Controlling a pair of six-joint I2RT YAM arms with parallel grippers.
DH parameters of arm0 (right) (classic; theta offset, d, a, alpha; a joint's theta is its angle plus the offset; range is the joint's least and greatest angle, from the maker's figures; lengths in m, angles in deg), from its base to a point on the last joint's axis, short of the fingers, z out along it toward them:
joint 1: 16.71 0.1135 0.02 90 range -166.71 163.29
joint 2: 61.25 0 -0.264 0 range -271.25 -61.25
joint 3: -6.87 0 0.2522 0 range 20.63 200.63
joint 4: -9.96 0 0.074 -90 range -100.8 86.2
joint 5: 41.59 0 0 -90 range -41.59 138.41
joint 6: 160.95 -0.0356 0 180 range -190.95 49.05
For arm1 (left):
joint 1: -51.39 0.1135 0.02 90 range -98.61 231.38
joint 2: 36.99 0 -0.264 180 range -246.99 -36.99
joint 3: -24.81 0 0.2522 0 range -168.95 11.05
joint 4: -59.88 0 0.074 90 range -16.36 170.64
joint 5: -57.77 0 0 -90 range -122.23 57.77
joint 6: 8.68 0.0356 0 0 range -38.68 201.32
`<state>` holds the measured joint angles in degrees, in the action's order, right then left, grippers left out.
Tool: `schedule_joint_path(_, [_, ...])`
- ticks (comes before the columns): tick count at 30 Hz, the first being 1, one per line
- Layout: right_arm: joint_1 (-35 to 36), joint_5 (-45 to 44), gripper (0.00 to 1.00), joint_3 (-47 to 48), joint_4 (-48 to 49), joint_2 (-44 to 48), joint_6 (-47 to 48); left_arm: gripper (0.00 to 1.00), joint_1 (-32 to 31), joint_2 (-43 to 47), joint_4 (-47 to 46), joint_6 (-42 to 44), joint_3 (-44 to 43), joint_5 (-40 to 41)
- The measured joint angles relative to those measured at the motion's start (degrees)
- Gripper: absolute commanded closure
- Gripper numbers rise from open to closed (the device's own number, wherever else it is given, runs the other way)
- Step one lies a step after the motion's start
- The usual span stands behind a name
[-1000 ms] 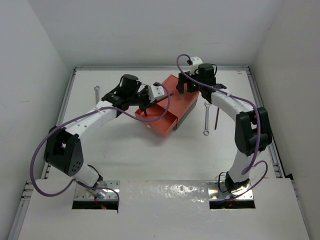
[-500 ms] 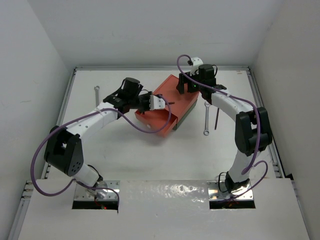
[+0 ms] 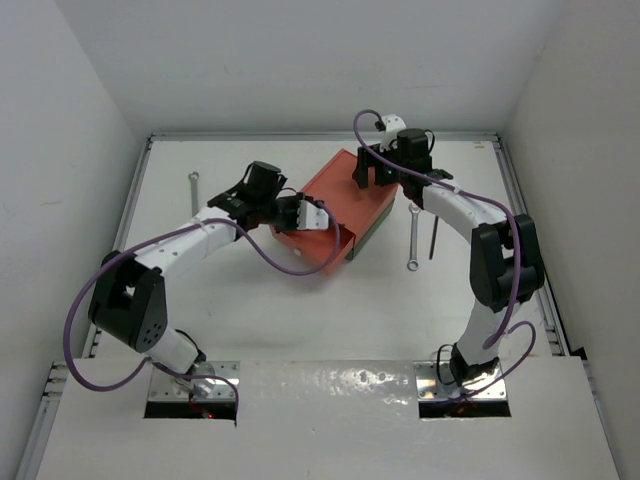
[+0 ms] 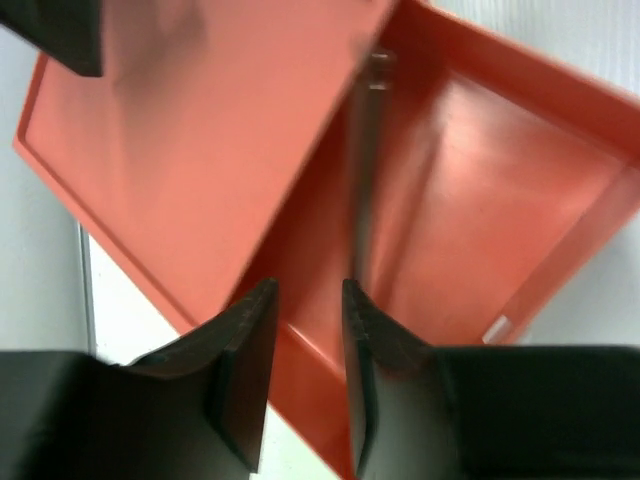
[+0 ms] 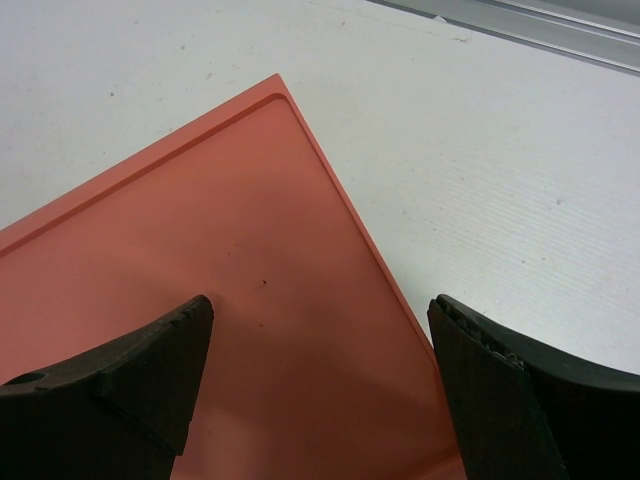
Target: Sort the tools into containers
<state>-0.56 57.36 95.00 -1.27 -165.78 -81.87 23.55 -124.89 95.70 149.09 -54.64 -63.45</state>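
The orange-red box (image 3: pixel 345 190) stands mid-table with its drawer (image 3: pixel 310 252) pulled out toward the near left. The dark green box (image 3: pixel 378 228) shows at its right edge. My left gripper (image 3: pixel 316 213) hovers over the open drawer (image 4: pixel 500 200). In the left wrist view (image 4: pixel 308 290) its jaws are a narrow gap apart with nothing between them. A thin black rod (image 4: pixel 362 180) lies blurred in the drawer. My right gripper (image 3: pixel 362 172) is wide open and empty above the box's lid (image 5: pixel 200 300). One silver wrench (image 3: pixel 193 187) lies far left, another (image 3: pixel 413 238) right of the boxes beside a black rod (image 3: pixel 433 240).
A raised metal rim (image 3: pixel 320 136) runs along the table's back and sides. White walls close in the workspace. Purple cables (image 3: pixel 290 262) loop from both arms over the table. The table's far edge rail (image 5: pixel 540 25) shows in the right wrist view.
My left gripper has moved down over the open drawer. The black rod that stuck out past its tips half a second ago now lies in the drawer. The right arm is unchanged.
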Motion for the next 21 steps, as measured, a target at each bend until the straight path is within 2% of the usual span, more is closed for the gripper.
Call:
schedule_joint_path(7, [0.0, -0.1, 0.13, 0.0, -0.5, 0.0, 0.2, 0.61, 0.0, -0.9, -3.1, -5.0, -3.9, -0.4])
schedule_joint_path(11, [0.0, -0.1, 0.13, 0.0, -0.5, 0.0, 0.3, 0.6, 0.0, -0.9, -4.3, -7.3, -4.5, -0.5])
schedule_joint_path(16, [-0.2, 0.1, 0.13, 0.7, -1.7, -0.1, 0.5, 0.6, 0.0, -1.8, -6.7, -15.6, -7.6, 0.5])
schedule_joint_path(19, [-0.6, 0.3, 0.12, 4.8, -7.5, -0.4, 1.1, 0.6, -0.1, -2.2, -10.1, -22.9, -10.5, 3.3])
schedule_joint_path(20, [-0.8, 0.2, 0.14, 6.8, -9.7, -0.5, 1.5, 0.6, -0.2, -2.2, -11.0, -25.7, -11.5, 4.7])
schedule_joint_path(21, [-1.1, 0.0, 0.26, 9.2, -12.0, -0.4, 1.7, 0.6, -0.2, -2.2, -12.0, -28.3, -12.5, 6.6])
